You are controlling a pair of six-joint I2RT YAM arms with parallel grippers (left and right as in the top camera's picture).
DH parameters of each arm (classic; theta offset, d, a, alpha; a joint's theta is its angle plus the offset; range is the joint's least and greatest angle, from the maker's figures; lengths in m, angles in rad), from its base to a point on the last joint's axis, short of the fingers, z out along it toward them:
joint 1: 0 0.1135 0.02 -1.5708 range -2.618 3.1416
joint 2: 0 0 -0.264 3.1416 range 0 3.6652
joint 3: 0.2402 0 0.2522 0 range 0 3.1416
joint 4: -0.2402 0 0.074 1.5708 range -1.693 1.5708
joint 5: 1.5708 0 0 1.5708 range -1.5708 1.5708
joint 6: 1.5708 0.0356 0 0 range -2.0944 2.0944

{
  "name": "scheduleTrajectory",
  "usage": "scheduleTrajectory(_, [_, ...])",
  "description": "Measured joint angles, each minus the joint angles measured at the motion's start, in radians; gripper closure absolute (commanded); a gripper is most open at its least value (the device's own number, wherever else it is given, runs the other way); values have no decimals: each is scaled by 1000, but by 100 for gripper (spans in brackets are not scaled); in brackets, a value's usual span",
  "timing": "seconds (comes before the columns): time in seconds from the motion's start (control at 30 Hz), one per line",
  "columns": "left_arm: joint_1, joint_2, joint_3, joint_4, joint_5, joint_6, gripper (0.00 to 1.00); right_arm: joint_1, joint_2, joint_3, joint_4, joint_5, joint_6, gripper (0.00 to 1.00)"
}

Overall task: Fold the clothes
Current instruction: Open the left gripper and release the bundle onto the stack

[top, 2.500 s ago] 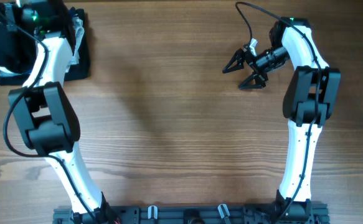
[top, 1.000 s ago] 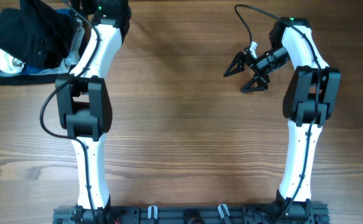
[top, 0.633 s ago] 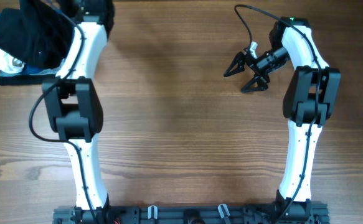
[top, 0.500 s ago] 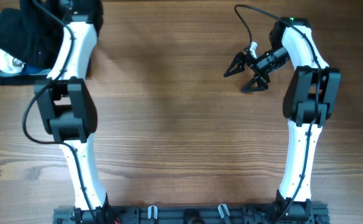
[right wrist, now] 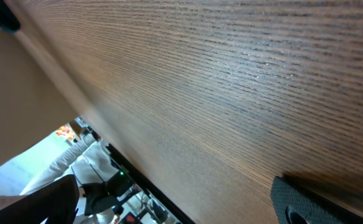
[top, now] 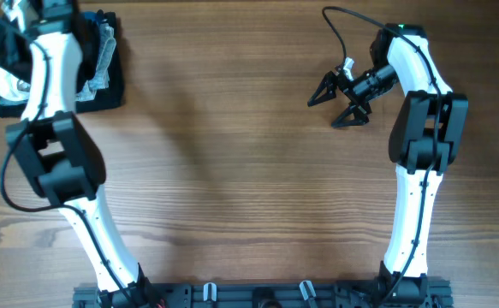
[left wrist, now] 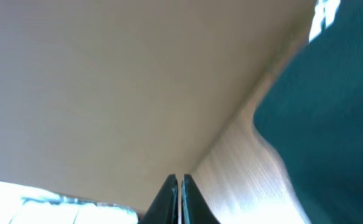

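A pile of clothes [top: 102, 53] lies at the table's far left corner: grey and white fabric on top of a dark folded piece [top: 69, 101]. My left arm [top: 48, 60] reaches over the pile, and its gripper is at the top edge of the overhead view, where I cannot make it out. In the left wrist view the left gripper [left wrist: 178, 190] is shut with nothing between the fingers and points nearly level, slightly downward. My right gripper [top: 323, 109] is open and empty over bare wood at the far right; both fingers show in the right wrist view.
A blurred dark teal surface [left wrist: 330, 124] fills the right side of the left wrist view. The wooden table [top: 232, 171] stretches between the two arms. A black rail [top: 258, 295] runs along the front edge.
My left arm has swung left from beside the pile to over it, covering the black bundle that showed before. The right arm has not moved.
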Motion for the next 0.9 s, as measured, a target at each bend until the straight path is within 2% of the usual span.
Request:
scheduleTrajectory(0.1, [64, 0, 0, -165, 136, -131, 96, 0, 0, 0, 0, 0, 2, 0])
scheduleTrajectory(0.2, [103, 4, 0, -224, 237, -214, 96, 0, 0, 0, 0, 0, 4, 0])
scheduleTrajectory(0.43, [43, 86, 0, -241, 324, -265, 96, 0, 0, 0, 0, 0, 5, 0])
scheduleTrajectory(0.63, [29, 97, 3, -276, 477, -307, 96, 0, 0, 0, 0, 0, 4, 0])
scheduleTrajectory(0.67, [32, 97, 4, -278, 488, -315, 89, 0, 0, 0, 0, 0, 4, 0])
scheduleTrajectory(0.7, [35, 97, 4, -278, 495, -318, 62, 0, 0, 0, 0, 0, 4, 0])
scheduleTrajectory(0.73, [37, 97, 4, -282, 497, -321, 28, 0, 0, 0, 0, 0, 5, 0])
scheduleTrajectory(0.77, [38, 97, 4, -286, 492, -328, 0, 0, 0, 0, 0, 0, 4, 0])
scheduleTrajectory(0.9, [37, 95, 4, -304, 420, -337, 0, 0, 0, 0, 0, 0, 5, 0])
